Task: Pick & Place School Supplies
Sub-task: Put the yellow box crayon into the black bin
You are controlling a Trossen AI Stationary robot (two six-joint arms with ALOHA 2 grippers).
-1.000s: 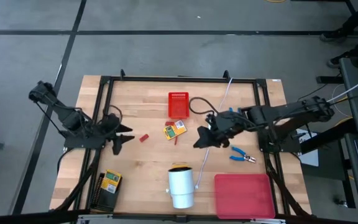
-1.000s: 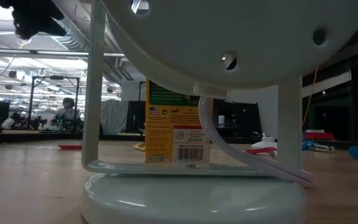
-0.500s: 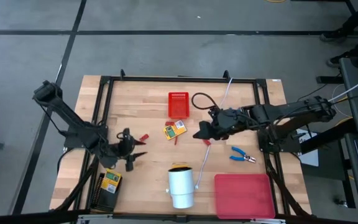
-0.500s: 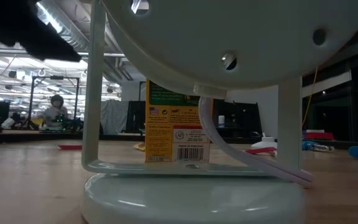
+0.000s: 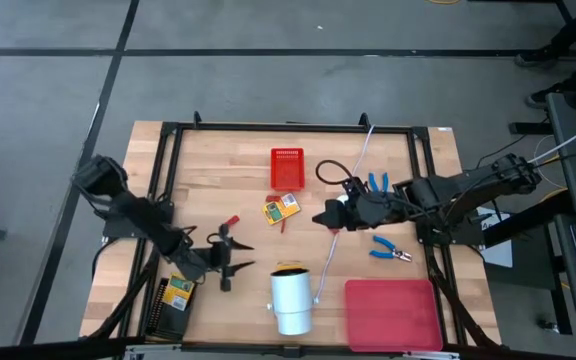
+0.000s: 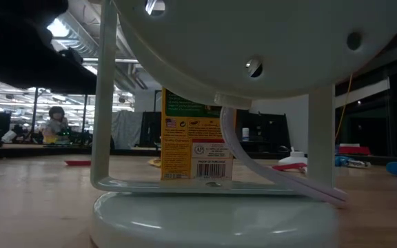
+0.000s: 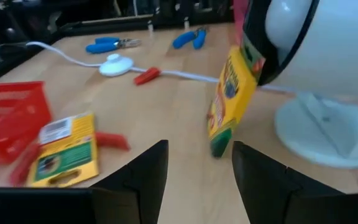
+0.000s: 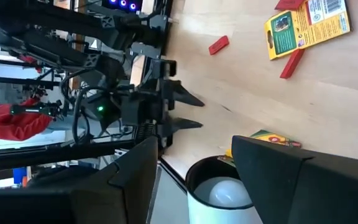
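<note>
Red mesh basket point(image 5: 286, 168) sits at the far middle of the wooden surface point(image 5: 238, 290); nothing visible inside it. Landmark = white cylinder point(image 5: 291, 300), near front edge.

Rel. to the cylinder:
- crayon box point(image 5: 289, 268) leans upright against its far side, touching; low view shows it thru the white frame point(image 6: 197, 134).
- 2nd yellow-green box point(image 5: 281, 209) lies flat further back, between cylinder and basket, w/ a red block point(image 5: 282, 226) just beside it.
- another red block point(image 5: 231, 221) back-left.
- 3rd printed box point(image 5: 178, 290) to its left, on a dark tray point(image 5: 163, 318) at the front-left corner.
- red open tray point(image 5: 392, 314) to its right, empty.
- blue-handled tool point(image 5: 390, 250) back-right; 2nd blue tool point(image 5: 378, 182) further back, beside the right arm.
- white disc point(image 7: 112, 65) on its cord point(image 5: 326, 255) runs past its right side.

Left gripper point(image 5: 236, 265) just left of the cylinder, fingers spread apart, holding nothing; wrist view has it facing the leaning crayon box point(image 7: 230, 99). Right gripper point(image 5: 324, 217) back-right of the cylinder, above the cord, fingers apart, empty.

Vs 0.5 s ago: left gripper has moved closer to the cylinder; right arm pulled back slightly, uncovering the 2nd blue tool. Supplies haven't shifted.
</note>
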